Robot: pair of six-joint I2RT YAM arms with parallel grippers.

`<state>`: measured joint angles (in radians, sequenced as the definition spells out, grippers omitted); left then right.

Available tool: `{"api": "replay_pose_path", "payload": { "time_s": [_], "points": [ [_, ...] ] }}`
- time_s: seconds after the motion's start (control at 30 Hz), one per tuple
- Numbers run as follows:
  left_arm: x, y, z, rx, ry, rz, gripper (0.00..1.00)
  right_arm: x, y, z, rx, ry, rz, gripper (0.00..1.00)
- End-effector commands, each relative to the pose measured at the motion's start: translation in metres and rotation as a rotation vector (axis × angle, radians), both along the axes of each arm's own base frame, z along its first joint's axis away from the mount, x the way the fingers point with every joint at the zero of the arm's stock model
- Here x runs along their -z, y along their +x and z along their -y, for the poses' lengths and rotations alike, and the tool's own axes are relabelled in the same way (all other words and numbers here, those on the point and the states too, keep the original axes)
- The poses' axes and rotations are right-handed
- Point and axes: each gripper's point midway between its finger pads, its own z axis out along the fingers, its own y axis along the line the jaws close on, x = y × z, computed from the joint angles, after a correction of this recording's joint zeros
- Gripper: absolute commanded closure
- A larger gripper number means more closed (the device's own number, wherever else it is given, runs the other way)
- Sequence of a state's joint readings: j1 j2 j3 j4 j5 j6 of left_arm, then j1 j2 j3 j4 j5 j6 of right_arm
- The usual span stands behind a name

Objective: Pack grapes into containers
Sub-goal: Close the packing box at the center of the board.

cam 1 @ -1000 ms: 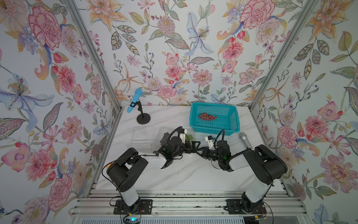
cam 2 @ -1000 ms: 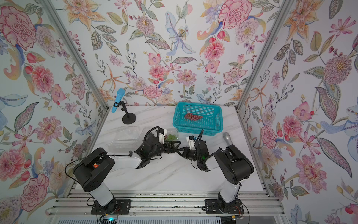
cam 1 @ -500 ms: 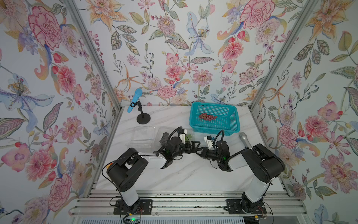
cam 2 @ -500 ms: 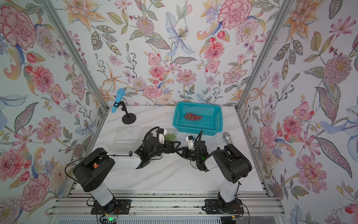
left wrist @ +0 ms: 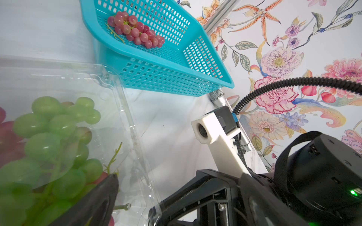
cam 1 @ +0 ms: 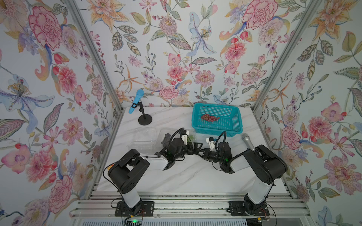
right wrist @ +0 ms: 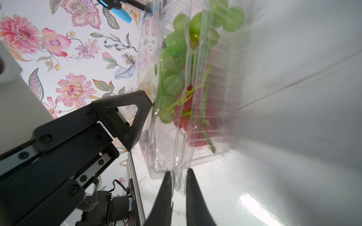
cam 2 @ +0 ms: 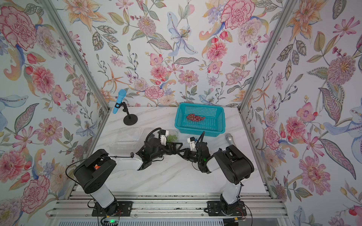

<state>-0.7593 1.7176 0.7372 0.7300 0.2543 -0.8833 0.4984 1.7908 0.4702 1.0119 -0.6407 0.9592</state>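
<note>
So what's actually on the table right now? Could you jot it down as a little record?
basket: teal basket holding one red grape bunch
right gripper: shut on the rim of the green-grape container
left gripper: open, one finger at that container's lid
other boxes: dark-grape container, empty container
extras: blue microphone on a stand, silver microphone lying flat

Steeply down from high above the arm bases in both top views, sharing the whole marble tabletop [cam 1: 186, 176]; left wrist low and close, facing the teal basket [left wrist: 168, 74]; right wrist even closer, facing the clamshell box [right wrist: 195, 156], shared with the left wrist view.
</note>
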Motion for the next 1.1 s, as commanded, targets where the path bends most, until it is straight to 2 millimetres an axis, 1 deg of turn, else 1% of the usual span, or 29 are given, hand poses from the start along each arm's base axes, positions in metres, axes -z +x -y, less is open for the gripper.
{"api": "replay_pose_path", "payload": {
  "time_s": [0.0,0.17,0.33,0.37,0.47,0.57,0.63,0.73,0.77,0.8,0.83,0.93,1.0,1.07],
  "points": [
    [0.02,-0.004,-0.006,-0.015,0.043,-0.04,0.0,0.004,-0.003,-0.004,-0.014,0.004,-0.005,0.91],
    [0.019,-0.003,-0.005,-0.014,0.041,-0.036,0.0,0.003,-0.004,-0.003,-0.012,0.018,-0.006,0.91],
    [0.013,0.0,-0.006,-0.01,0.065,-0.018,0.0,-0.011,0.001,0.004,0.002,0.028,0.019,0.84],
    [0.011,0.002,-0.008,-0.014,0.074,-0.009,0.0,-0.014,0.001,0.006,0.004,0.02,0.027,0.8],
    [0.004,0.007,-0.011,-0.022,0.088,0.009,0.0,-0.021,0.004,0.015,0.015,-0.035,0.051,0.63],
    [-0.003,0.012,-0.012,-0.026,0.085,0.024,0.0,-0.018,0.007,0.031,0.042,-0.138,0.049,0.49],
    [-0.009,0.014,-0.012,-0.026,0.088,0.04,0.0,-0.02,0.011,0.041,0.06,-0.175,0.056,0.38],
    [-0.018,0.016,-0.011,-0.024,0.098,0.061,0.0,-0.023,0.022,0.057,0.094,-0.188,0.049,0.25],
    [-0.02,0.017,-0.012,-0.023,0.101,0.067,0.0,-0.023,0.026,0.063,0.109,-0.193,0.041,0.19],
    [-0.023,0.017,-0.012,-0.025,0.104,0.075,0.0,-0.022,0.029,0.068,0.118,-0.203,0.033,0.15],
    [-0.024,0.018,-0.013,-0.026,0.106,0.077,0.0,-0.022,0.033,0.072,0.126,-0.21,0.03,0.13],
    [-0.03,0.018,-0.016,-0.031,0.11,0.093,0.0,-0.023,0.046,0.083,0.149,-0.231,0.019,0.02],
    [-0.033,0.017,-0.018,-0.035,0.114,0.1,0.0,-0.027,0.055,0.082,0.143,-0.224,0.017,0.0],
    [-0.035,0.017,-0.02,-0.037,0.116,0.107,0.0,-0.029,0.06,0.076,0.128,-0.214,0.015,0.0]
  ]
}}
